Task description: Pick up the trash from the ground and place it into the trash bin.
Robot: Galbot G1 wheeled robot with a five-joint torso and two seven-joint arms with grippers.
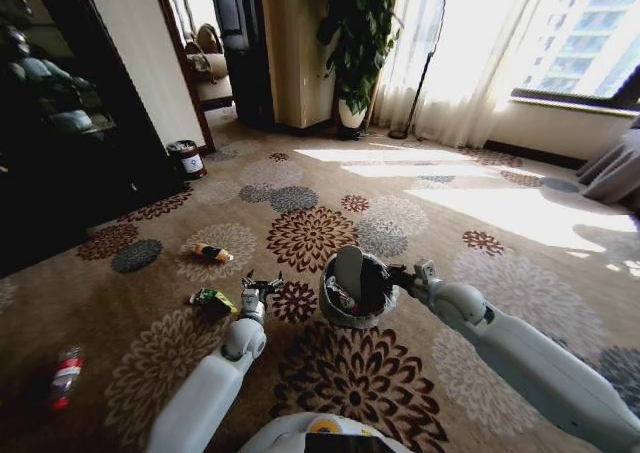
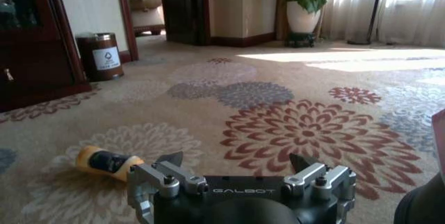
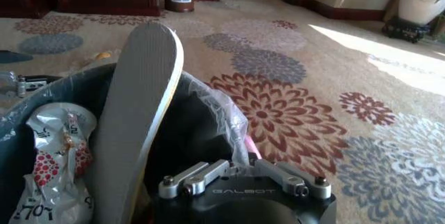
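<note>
My right gripper (image 1: 397,276) is shut on the rim of the trash bin (image 1: 335,311), a small dark bucket with a grey liner, and holds it just above the carpet. In the right wrist view the trash bin (image 3: 201,125) holds a white-and-red packet (image 3: 52,156) and a long grey flat piece (image 3: 139,104), with the right gripper (image 3: 240,165) closed at its rim. My left gripper (image 1: 262,287) hangs open and empty left of the bin. A green packet (image 1: 213,299) lies just left of it. A yellow-orange bottle (image 1: 212,253) lies farther ahead, beside the open left gripper (image 2: 236,162). A clear bottle with a red cap (image 1: 65,376) lies far left.
A brown round bin (image 1: 187,159) stands by the dark cabinet (image 1: 60,123) at the back left. A potted plant (image 1: 352,43) and a floor lamp stand by the curtains. Open patterned carpet stretches ahead and to the right.
</note>
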